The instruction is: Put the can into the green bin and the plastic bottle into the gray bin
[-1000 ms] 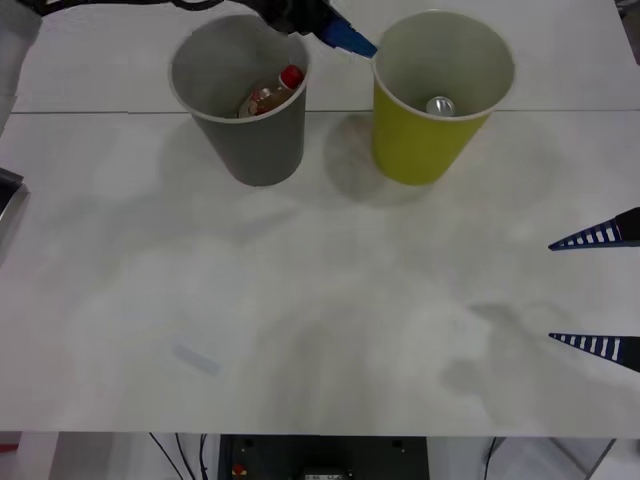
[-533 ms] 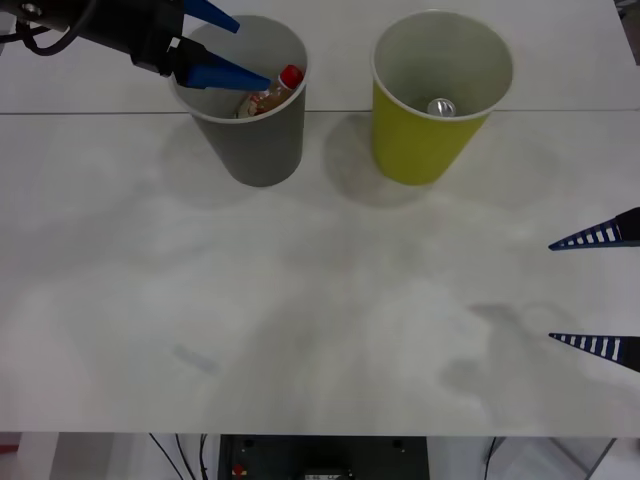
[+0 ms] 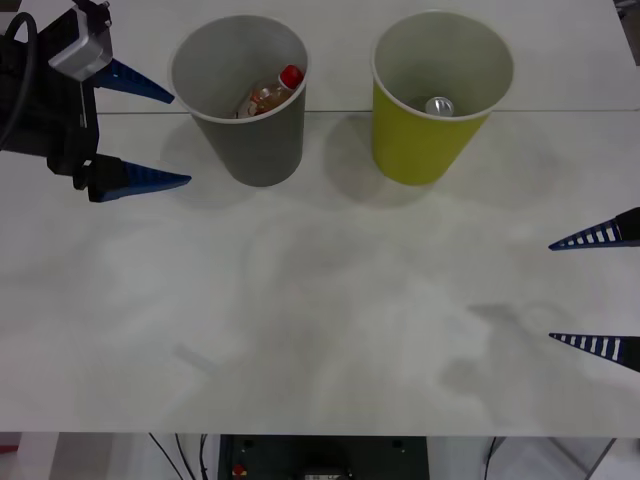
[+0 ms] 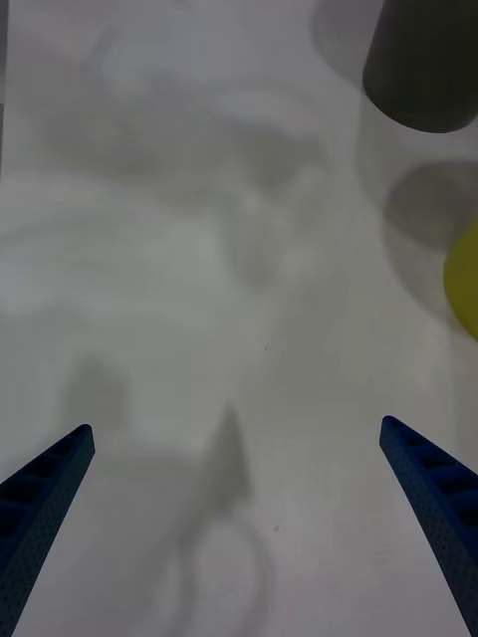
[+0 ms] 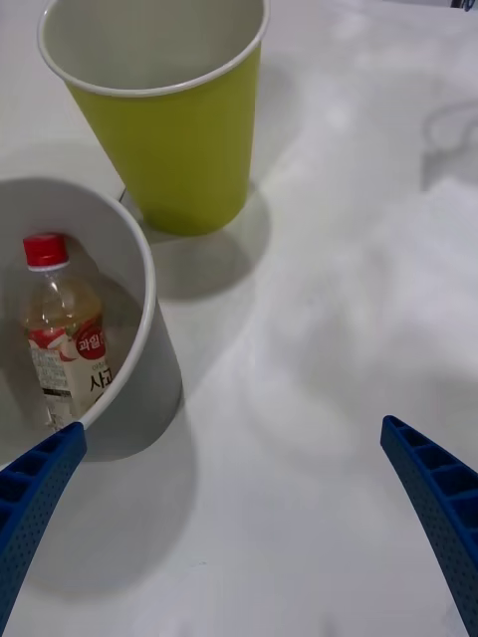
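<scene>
- Your can [image 3: 440,105] sits inside the green bin [image 3: 432,140], low against the bin's far wall, silver top up.
- Your bottle [image 3: 268,95] lies tilted inside the gray bin [image 3: 250,140], red cap toward the green bin's side; the left wrist view shows it [image 5: 62,328] leaning on the gray bin's [image 5: 149,338] inner wall, label facing out.
- You have both bins upright on the white bench [image 3: 320,320], side by side near its far edge, gray on the robot's left, green on the right, apart with a gap between them.
- In the left wrist view the green bin [image 5: 179,149] stands beyond the gray one, not touching it.
- Your left tool [image 3: 150,138] hovers just left of the gray bin, outside it, fingers spread wide and holding nothing.
- Your right tool [image 3: 598,292] is at the bench's right edge, well apart from both bins, fingers also spread wide and empty.
- From the right wrist view you see the bare bench [image 4: 199,249] under that tool, with the gray bin's [image 4: 423,70] base and an edge of the green bin [image 4: 464,284] farther off.
</scene>
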